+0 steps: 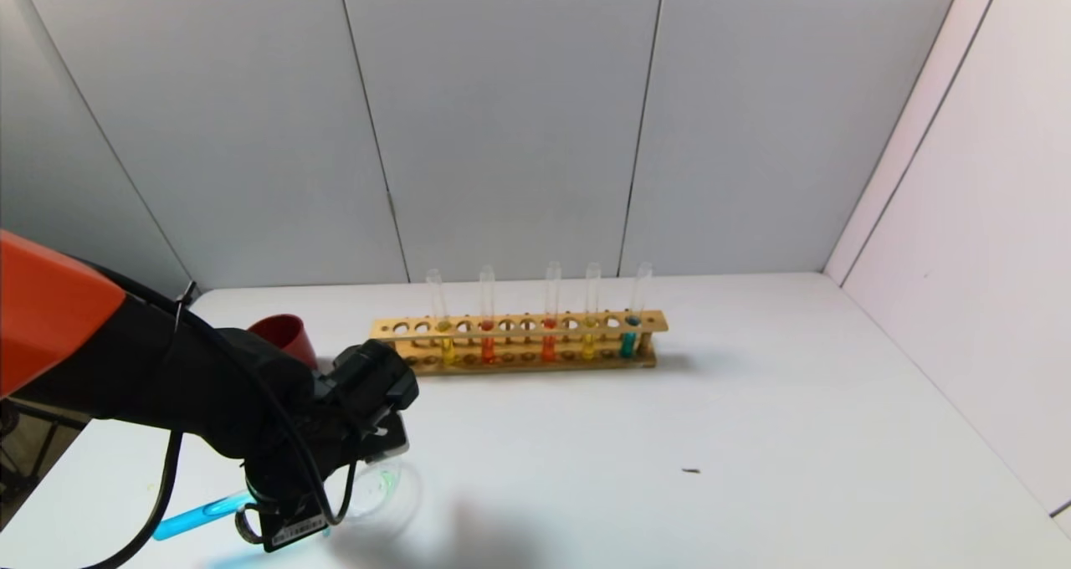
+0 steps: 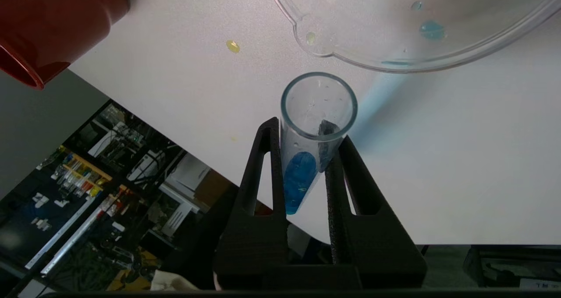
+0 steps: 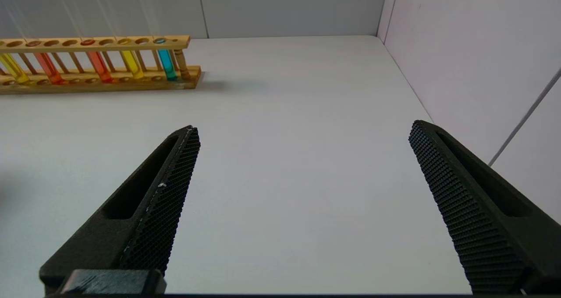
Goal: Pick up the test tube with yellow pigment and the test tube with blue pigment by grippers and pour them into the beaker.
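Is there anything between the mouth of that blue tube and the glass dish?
Only bare white table, seen in the left wrist view, separates the test tube with blue pigment from the beaker.

Six tubes (image 1: pixel 487 314), one beaker (image 2: pixel 394 35), one cup (image 1: pixel 284 335)

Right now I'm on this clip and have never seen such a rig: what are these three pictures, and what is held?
It is a two-armed robot. One picture looks down from its head; the other two come from cameras on its wrists. The left pincer is shut on a blue tube, tipped beside the beaker, which holds only a few drops. The right pincer is open over bare table, holding nothing. On the table: a wooden rack of coloured tubes and a red cup.
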Tool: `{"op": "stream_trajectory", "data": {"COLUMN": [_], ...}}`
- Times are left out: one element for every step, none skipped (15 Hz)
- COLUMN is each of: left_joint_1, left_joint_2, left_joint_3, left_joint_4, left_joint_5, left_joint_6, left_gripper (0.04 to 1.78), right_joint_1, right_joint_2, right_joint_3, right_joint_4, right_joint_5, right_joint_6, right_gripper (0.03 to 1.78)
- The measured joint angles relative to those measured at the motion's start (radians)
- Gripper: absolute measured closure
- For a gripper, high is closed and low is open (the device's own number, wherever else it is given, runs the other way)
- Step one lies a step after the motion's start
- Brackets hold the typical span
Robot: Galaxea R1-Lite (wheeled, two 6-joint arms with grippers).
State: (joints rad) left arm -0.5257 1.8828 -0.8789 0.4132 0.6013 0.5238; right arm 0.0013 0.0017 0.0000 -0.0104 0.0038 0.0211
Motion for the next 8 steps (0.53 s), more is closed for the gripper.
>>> {"op": "stream_trajectory", "data": {"left_joint_1": [-0.003, -0.005, -0.01, -0.016, -0.021, -0.024, -0.028, -0.032], "left_joint_2": [0.005, 0.008, 0.011, 0.014, 0.019, 0.026, 0.03, 0.038], "left_joint_3": [-0.016, -0.035, -0.055, -0.07, -0.085, -0.098, -0.109, -0.12], "left_joint_4": [0.039, 0.084, 0.131, 0.151, 0.156, 0.161, 0.171, 0.178], "left_joint_5": [0.002, 0.005, 0.009, 0.014, 0.016, 0.019, 0.025, 0.03], "left_joint_6": [0.001, 0.001, 0.001, 0.0, 0.0, 0.001, 0.004, 0.005], "left_gripper": [1.51, 1.51, 1.51, 1.51, 1.51, 1.51, 1.51, 1.51], "right_joint_1": [0.0, 0.0, 0.0, 0.0, 0.0, 0.0, 0.0, 0.0], "right_joint_2": [0.0, 0.0, 0.0, 0.0, 0.0, 0.0, 0.0, 0.0], "right_joint_3": [0.0, 0.0, 0.0, 0.0, 0.0, 0.0, 0.0, 0.0], "right_joint_4": [0.0, 0.0, 0.0, 0.0, 0.0, 0.0, 0.0, 0.0], "right_joint_5": [0.0, 0.0, 0.0, 0.0, 0.0, 0.0, 0.0, 0.0], "right_joint_6": [0.0, 0.0, 0.0, 0.0, 0.0, 0.0, 0.0, 0.0], "right_gripper": [0.07, 0.07, 0.07, 0.07, 0.07, 0.07, 0.07, 0.07]}}
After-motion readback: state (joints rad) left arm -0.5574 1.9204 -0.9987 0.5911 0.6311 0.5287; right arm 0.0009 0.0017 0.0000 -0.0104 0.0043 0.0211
